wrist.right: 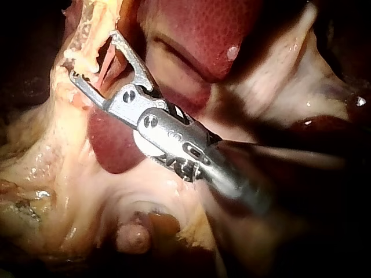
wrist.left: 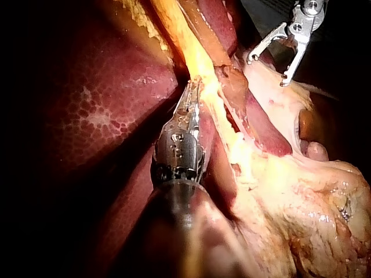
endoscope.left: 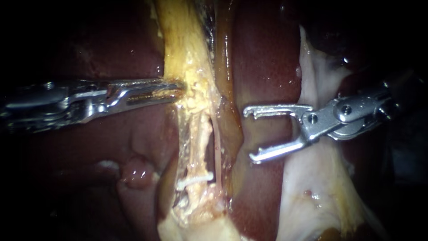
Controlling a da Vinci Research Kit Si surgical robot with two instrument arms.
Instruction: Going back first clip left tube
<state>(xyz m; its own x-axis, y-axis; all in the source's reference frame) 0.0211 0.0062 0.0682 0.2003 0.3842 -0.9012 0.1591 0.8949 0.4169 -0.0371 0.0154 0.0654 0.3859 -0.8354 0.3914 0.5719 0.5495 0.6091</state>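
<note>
Liver [endoscope.left: 267, 67], dark red, underlying all; yellow tissue band [endoscope.left: 183, 35] clamped between the jaws of left instrument [endoscope.left: 178, 90]; right instrument [endoscope.left: 249, 134], jaws wide apart, empty, beside the band; left tube [endoscope.left: 201, 143] bearing white clip [endoscope.left: 194, 180] low down.

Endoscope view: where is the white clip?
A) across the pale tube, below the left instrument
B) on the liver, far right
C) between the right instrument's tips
A: the clip lies across the pale tube, below the left instrument gripping yellow tissue; the right instrument is apart, empty.
</note>
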